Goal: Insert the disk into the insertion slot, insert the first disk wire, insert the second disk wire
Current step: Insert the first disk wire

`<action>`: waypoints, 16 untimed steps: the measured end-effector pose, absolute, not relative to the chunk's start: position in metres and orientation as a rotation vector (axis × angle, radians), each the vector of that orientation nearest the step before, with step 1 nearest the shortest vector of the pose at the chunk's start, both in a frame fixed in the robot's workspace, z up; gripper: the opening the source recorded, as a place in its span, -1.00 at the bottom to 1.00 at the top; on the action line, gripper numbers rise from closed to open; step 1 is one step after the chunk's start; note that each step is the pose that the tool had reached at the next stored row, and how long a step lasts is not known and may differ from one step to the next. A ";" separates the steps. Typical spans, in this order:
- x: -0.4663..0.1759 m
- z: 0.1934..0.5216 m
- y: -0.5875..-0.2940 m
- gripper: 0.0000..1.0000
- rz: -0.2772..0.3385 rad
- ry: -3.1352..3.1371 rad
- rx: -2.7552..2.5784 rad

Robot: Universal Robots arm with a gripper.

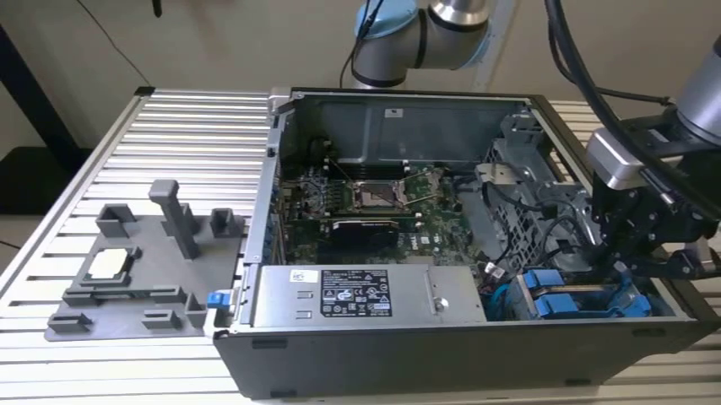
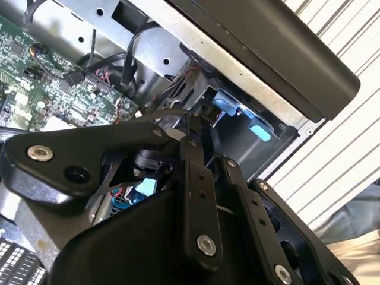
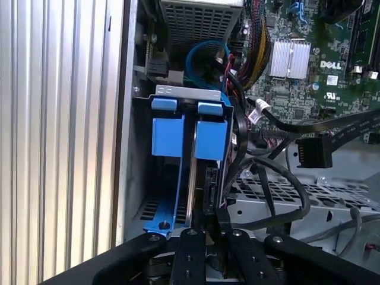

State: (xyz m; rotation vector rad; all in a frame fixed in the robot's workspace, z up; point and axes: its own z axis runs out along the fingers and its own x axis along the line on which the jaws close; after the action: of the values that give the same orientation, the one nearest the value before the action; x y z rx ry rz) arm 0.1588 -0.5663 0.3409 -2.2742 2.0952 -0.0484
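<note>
The disk (image 3: 211, 139) in its blue carrier sits inside the insertion slot (image 3: 184, 90) of the grey drive cage, beside a second, empty blue carrier. In the exterior view both carriers (image 1: 569, 302) lie in the case's near corner, on that view's right. My gripper (image 3: 208, 228) hangs just over the disk's connector end, fingers close together around a black disk wire plug (image 3: 209, 190) that stands against the disk. Its black cable (image 3: 291, 184) loops away over the cage. From outside, my gripper (image 1: 620, 272) reaches down into the cage; in the second wrist view its fingertips (image 2: 193, 127) point at the cage.
A flat black cable with a free plug (image 3: 313, 153) hangs above the cage next to the motherboard (image 1: 360, 198). The silver power-supply box (image 1: 360, 297) fills the case's near side. A grey fixture plate (image 1: 135, 270) lies on the ribbed table on the exterior view's left.
</note>
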 end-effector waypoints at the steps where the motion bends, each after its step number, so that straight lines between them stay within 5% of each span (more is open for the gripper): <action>1: 0.159 0.341 -0.566 -0.62 -0.049 2.098 -2.271; 16: 0.157 0.336 -0.565 -0.62 -0.060 2.118 -2.243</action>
State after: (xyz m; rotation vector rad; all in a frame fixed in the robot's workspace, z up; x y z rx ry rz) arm 0.1572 -0.5647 0.3360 -2.2425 2.1176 -0.0600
